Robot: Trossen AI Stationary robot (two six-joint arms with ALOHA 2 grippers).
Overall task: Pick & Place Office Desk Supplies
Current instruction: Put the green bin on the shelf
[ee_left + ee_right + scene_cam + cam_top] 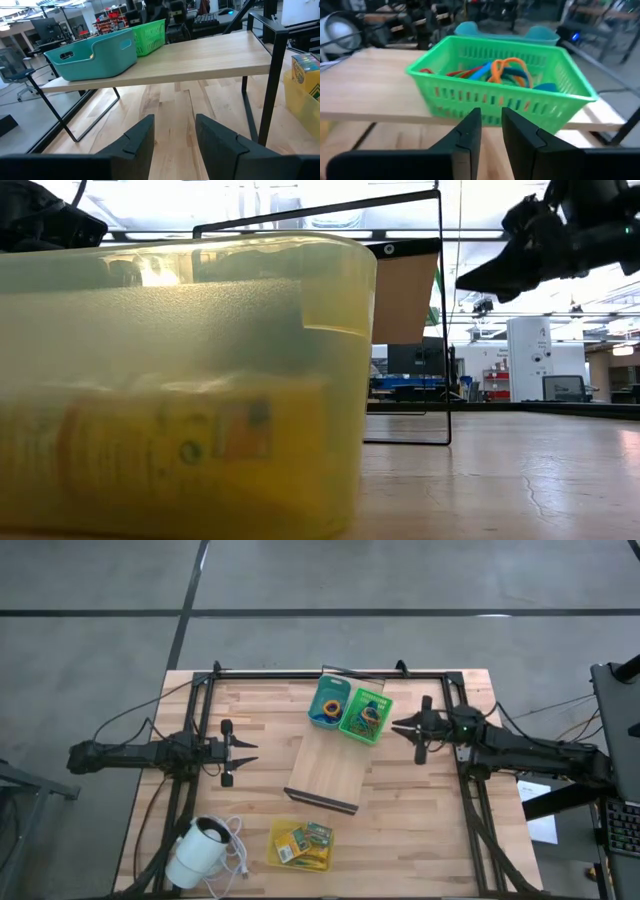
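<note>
Right claw (404,726), fingers slightly parted, empty, hovers just beside green basket (365,714) of coloured rubber bands (505,70) on raised wooden board (330,775); nearer arm. Left claw (248,752), parted, empty, waits farther off across board, above table (420,830).

Both grippers (245,752) (400,726) empty (fingers apart)

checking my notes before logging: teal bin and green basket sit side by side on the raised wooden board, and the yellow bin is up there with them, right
Not quite. The teal bin and green basket do sit side by side on the raised wooden board, but the yellow bin is not up there; the high view shows it down on the table, past the board's other end.
</note>
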